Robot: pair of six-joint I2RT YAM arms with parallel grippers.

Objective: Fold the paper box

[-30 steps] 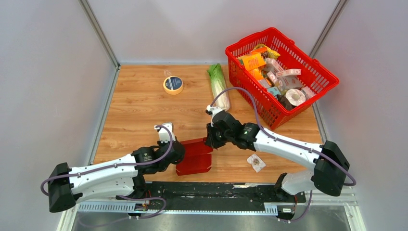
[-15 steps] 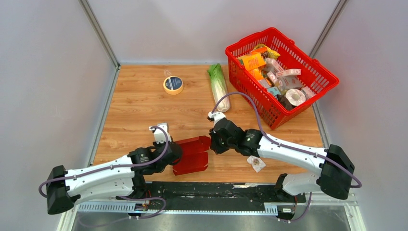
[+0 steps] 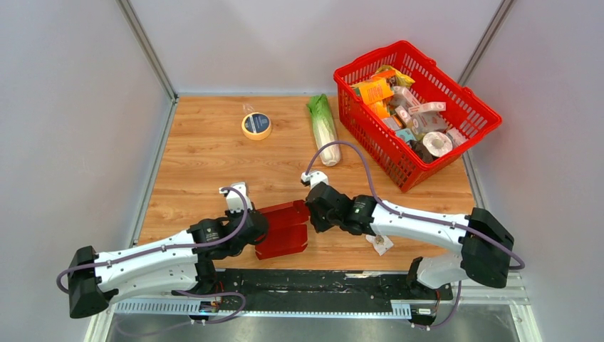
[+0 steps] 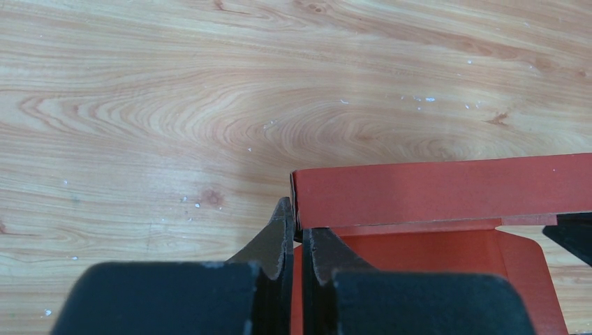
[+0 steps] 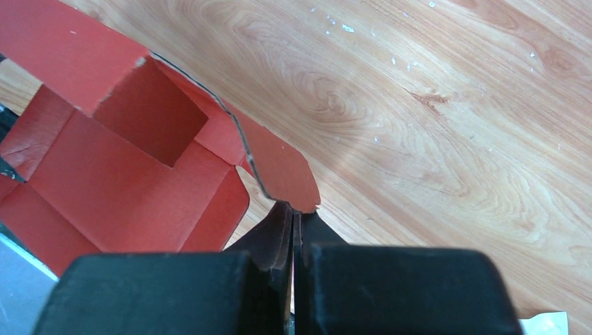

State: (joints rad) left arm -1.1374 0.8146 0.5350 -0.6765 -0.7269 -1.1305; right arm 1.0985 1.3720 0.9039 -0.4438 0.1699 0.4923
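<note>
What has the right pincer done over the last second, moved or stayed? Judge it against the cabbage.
Yes. The right pincer, shut on the box flap, drew back toward the near edge of the table, away from the cabbage.

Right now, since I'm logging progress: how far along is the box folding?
Done: the small dark-red thin cardboard box has one long wall raised. In hand: the left gripper pinches its edge, and the right gripper pinches a rounded flap. Left: the other panels lie open and nothing is closed.
</note>
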